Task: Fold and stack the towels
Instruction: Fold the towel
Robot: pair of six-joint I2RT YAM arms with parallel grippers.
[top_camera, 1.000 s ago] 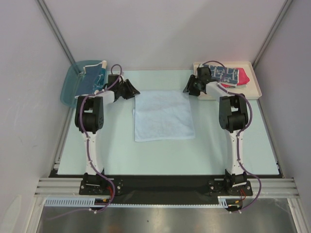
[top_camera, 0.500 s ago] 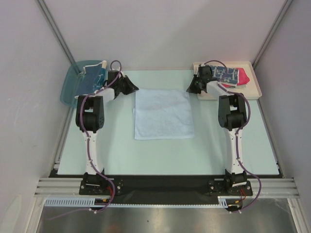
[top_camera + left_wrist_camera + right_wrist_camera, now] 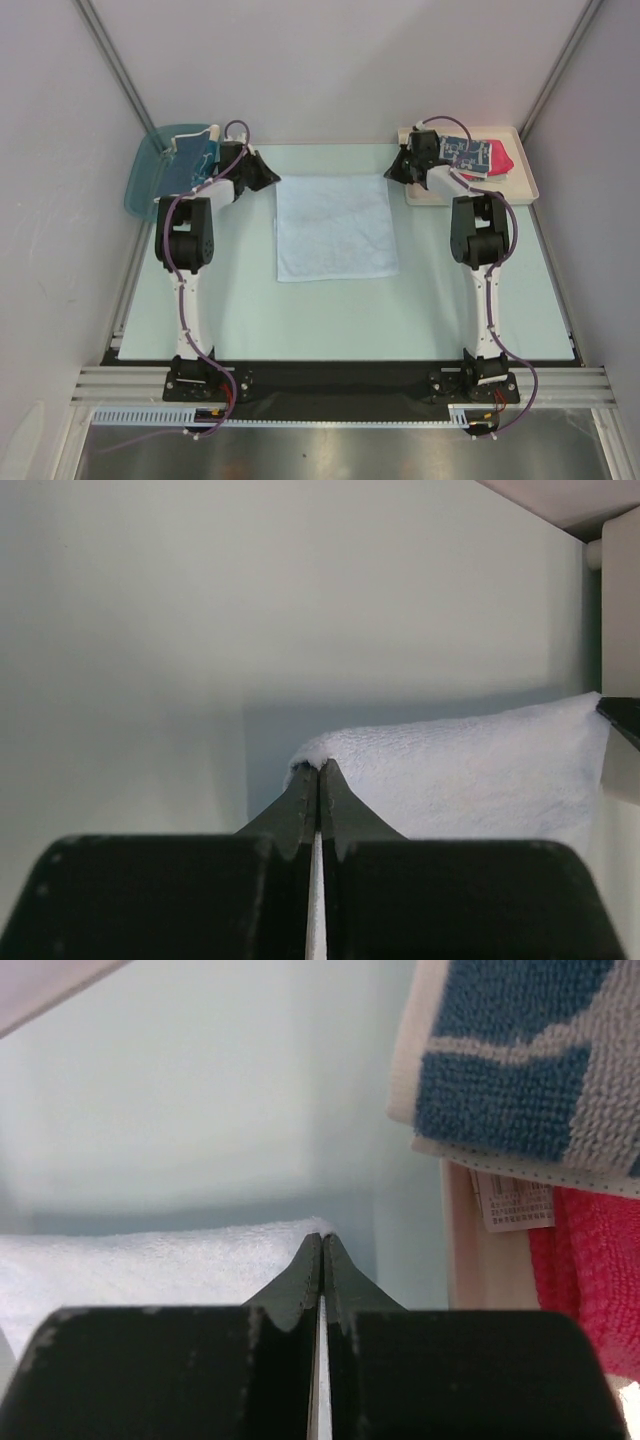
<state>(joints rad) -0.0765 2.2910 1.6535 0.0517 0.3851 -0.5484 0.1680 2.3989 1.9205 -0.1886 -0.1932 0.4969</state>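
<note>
A light-blue towel [image 3: 336, 226] lies spread flat in the middle of the table. My left gripper [image 3: 270, 177] is shut on its far left corner, and the left wrist view shows the jaws [image 3: 319, 769] pinching the towel [image 3: 470, 770] at the corner tip. My right gripper [image 3: 390, 173] is shut on the far right corner, its tips [image 3: 322, 1239] closed over the towel's edge [image 3: 150, 1260]. A navy patterned towel [image 3: 468, 152] and a red towel [image 3: 501, 160] lie in the cream tray [image 3: 522, 185]. A dark-blue towel [image 3: 190, 166] sits in the blue bin [image 3: 145, 175].
The bin stands off the table's far left corner and the tray at the far right, close beside my right gripper. In the right wrist view the tray wall [image 3: 466, 1260] and the patterned towel [image 3: 520, 1070] overhang to the right. Enclosure walls surround the table.
Both grippers closed on the light-blue towel's far corners and shifted slightly away from the bases. The towel's far edge moved back with them and pulled straight.
</note>
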